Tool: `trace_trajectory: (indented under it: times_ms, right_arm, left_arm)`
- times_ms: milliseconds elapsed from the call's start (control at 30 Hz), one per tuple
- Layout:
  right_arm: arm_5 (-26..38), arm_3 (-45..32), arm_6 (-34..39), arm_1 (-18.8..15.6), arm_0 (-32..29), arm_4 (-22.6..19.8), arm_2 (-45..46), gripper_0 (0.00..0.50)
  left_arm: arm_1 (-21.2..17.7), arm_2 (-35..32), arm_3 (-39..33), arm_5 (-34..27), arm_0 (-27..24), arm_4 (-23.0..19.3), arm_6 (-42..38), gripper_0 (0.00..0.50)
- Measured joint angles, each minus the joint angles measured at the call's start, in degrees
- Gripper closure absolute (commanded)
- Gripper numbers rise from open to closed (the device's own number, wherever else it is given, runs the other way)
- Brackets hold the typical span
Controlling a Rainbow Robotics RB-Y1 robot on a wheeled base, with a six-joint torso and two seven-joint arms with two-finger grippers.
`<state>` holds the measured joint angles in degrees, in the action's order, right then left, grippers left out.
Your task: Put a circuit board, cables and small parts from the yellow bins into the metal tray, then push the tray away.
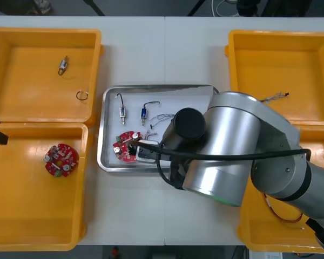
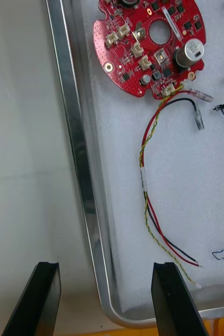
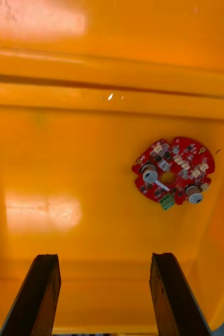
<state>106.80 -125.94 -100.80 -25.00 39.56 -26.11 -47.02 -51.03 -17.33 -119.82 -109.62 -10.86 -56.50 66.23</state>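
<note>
The metal tray, white inside, lies between the yellow bins. It holds a round red circuit board, two small metal parts and a blue and white cable. My right arm reaches over the tray's near right part. My right gripper is open and empty, straddling the tray rim. Beyond its fingers lie the board and a red and yellow cable twisted with a black wire. My left gripper is open above the near left bin, short of a second circuit board.
The far left bin holds a small metal part and a ring. The second board lies in the near left bin. A thin cable rests in the far right bin.
</note>
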Motion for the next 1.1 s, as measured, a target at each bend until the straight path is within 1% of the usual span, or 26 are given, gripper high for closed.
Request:
trace_trajectory:
  times_ms: [200,333,533,800,1000,1100]
  right_arm:
    - [-4.8,3.2,0.0,0.6,0.2,3.2,-4.7,0.000]
    - [-7.5,5.5,0.0,0.6,0.2,6.1,-7.6,0.000]
    - [-10.0,9.1,0.0,0.8,0.3,6.8,-9.3,0.000]
    - [-10.3,13.7,0.0,3.3,0.3,7.3,-9.3,0.000]
    - [-12.6,15.8,0.0,4.5,0.3,7.8,-9.3,0.000]
    - [-14.6,16.9,0.0,4.6,0.3,9.1,-10.1,0.000]
  left_arm:
    - [0.0,-0.3,-1.7,2.0,4.5,0.0,0.0,0.000]
    - [0.0,-0.9,-2.6,2.6,6.1,0.0,0.0,0.000]
    - [0.0,-1.6,-3.2,2.7,6.3,0.0,1.3,0.000]
    - [0.0,-2.7,-3.5,2.7,6.3,0.0,10.1,0.000]
    - [0.0,-2.7,-3.6,2.7,6.3,0.0,10.3,0.000]
    - [0.0,-2.7,-3.6,2.7,6.3,0.0,10.3,0.000]
